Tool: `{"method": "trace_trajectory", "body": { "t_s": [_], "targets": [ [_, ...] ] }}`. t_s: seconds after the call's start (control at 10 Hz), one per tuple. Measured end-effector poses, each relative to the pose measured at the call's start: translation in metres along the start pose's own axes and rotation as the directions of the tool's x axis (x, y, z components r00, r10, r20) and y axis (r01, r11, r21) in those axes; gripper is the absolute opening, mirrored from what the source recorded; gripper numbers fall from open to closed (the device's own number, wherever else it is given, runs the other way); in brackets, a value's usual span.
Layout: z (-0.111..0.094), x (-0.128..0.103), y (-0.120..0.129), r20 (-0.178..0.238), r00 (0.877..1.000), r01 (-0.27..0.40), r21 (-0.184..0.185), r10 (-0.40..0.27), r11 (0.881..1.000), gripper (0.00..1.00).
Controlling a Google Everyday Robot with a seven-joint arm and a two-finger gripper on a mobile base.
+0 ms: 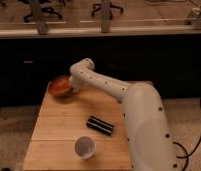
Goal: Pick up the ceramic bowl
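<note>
The white arm rises from a bulky base segment at the right of the frame, extends diagonally up and to the left over the wooden table, and bends downward at its wrist. The gripper is located at the right rim of the ceramic bowl, at the far left corner of the table; it is largely hidden behind the wrist housing, and contact with the rim cannot be confirmed. The ceramic bowl sits close to both the left edge and the far edge of the table, orange-red interior facing up. A dark, oblong object lies flat near the table centre, well apart from the bowl. A small white cup stands upright near the front edge, between the dark object and the table lip. The area between the bowl and these two items is bare wood. Beyond the far edge runs a dark wall topped by a ledge; chair legs appear above it.
</note>
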Motion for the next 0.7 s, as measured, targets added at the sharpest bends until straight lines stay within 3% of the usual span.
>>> {"method": "trace_trajectory", "body": {
  "t_s": [0.2,0.4,0.7],
  "targets": [
    [-0.0006,-0.0009,0.0009,0.004,1.000,0.009,0.006,-0.009,1.000,0.10],
    [-0.0015,-0.0020,-0.0017,0.009,1.000,0.015,0.012,-0.015,1.000,0.26],
    [-0.0011,-0.0049,-0.0050,0.016,0.999,0.028,0.020,-0.028,0.999,0.32]
  ]
}}
